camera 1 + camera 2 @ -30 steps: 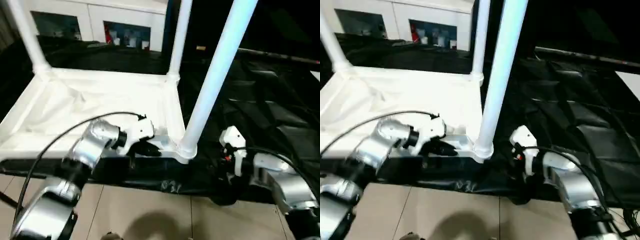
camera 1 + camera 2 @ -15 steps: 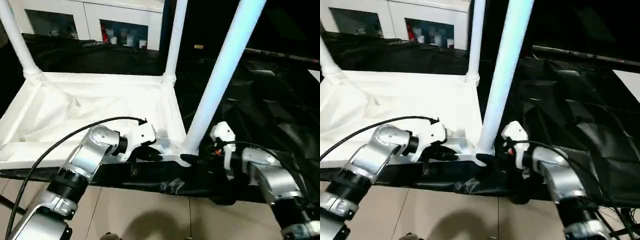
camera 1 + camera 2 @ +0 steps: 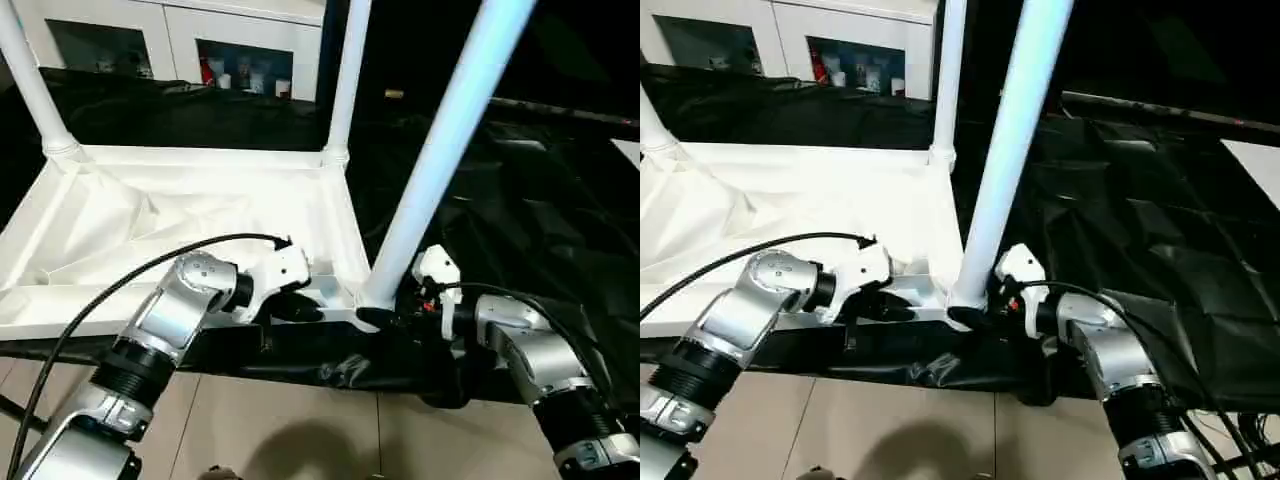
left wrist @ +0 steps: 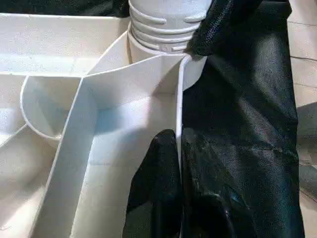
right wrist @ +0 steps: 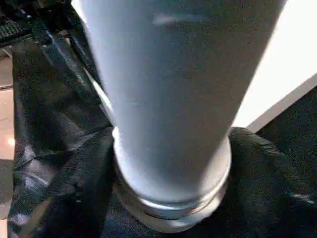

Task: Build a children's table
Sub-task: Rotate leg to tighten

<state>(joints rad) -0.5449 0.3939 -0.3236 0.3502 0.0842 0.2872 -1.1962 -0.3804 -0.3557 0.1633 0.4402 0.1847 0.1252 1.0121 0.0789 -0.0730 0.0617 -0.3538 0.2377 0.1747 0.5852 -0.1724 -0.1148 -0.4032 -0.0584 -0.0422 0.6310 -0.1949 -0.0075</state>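
The left gripper [image 4: 179,198] pinches the tabletop's [image 4: 114,114] thin side wall, near the leg's [image 4: 166,25] ribbed base.

The near leg [image 3: 430,170] stands in a corner socket [image 4: 166,29] between the left gripper [image 3: 300,310] and right gripper [image 3: 385,318]; the children's table [image 3: 190,215] lies behind.

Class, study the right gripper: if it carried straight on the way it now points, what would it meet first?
Most likely the base of the near leg, which stands right ahead between the right gripper's fingers, where it enters the tabletop's corner socket.
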